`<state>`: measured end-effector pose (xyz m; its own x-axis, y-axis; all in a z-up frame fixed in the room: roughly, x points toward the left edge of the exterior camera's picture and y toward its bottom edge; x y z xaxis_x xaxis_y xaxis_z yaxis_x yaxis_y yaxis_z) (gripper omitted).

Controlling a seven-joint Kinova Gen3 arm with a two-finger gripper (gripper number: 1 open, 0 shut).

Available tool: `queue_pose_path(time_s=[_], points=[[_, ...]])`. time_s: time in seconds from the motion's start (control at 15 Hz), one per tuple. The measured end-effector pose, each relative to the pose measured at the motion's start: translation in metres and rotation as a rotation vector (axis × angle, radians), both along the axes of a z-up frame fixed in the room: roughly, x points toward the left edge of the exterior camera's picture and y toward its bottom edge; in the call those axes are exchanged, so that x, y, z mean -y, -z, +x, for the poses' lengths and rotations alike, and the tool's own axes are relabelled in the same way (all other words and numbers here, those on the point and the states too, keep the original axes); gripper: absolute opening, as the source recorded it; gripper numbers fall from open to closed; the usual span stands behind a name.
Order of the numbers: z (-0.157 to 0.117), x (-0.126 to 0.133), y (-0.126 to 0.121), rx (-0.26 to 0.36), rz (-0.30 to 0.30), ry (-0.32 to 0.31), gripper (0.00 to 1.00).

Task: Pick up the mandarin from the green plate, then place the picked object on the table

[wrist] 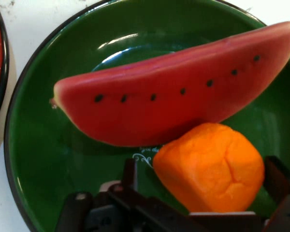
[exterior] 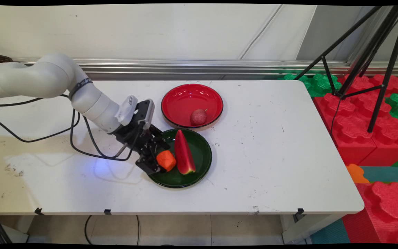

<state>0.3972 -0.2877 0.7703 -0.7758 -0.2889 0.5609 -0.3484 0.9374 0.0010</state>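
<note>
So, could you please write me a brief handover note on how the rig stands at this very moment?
End effector: low over the near-left part of the green plate, fingers on either side of the orange block; they are open, not clamped on it.
Orange block: inside the green plate, beside the watermelon slice, which lies across the plate's middle.
Red plate: just behind the green plate, holding a small red round fruit at its near edge.
Both plates stand on the white table.
</note>
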Motion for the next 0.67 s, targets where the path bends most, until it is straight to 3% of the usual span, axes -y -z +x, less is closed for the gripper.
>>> queue_pose_path(time_s=[0.07, 0.67], points=[[-0.0012, 0.0004, 0.0009, -0.001, -0.002, -0.001, 0.0], [0.0021, -0.0011, -0.0079, -0.013, -0.017, 0.0, 0.0]])
